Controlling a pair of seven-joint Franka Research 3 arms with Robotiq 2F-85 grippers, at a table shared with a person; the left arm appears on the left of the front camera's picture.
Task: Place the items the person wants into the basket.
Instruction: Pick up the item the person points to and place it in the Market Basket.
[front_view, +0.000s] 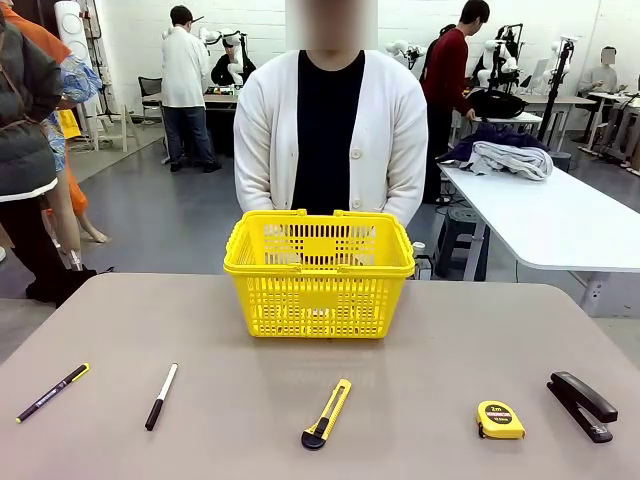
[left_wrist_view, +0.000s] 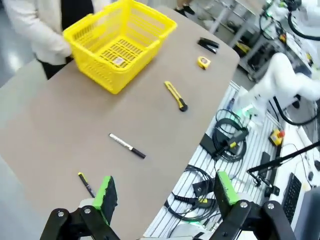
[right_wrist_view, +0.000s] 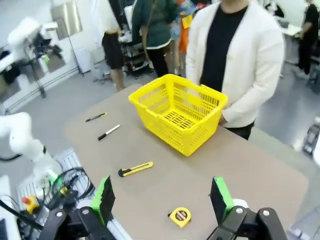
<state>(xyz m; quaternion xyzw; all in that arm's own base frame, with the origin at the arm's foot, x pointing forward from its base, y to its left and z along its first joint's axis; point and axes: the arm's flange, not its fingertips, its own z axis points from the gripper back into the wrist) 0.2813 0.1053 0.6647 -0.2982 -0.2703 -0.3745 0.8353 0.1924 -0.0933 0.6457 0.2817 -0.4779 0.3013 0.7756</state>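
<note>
The big yellow basket (front_view: 319, 300) has holes in its sides. The black pen (front_view: 52, 392) has a yellow tip. The tape measure (front_view: 500, 420) is small and yellow. The left gripper (left_wrist_view: 165, 190) and right gripper (right_wrist_view: 161, 196) are spread wide.

The front camera sat at the near edge of the table (front_view: 250, 345), facing the person (front_view: 330, 140) far across. Both wrist cameras looked down from high up, sharing the basket (front_view: 318, 290).
</note>
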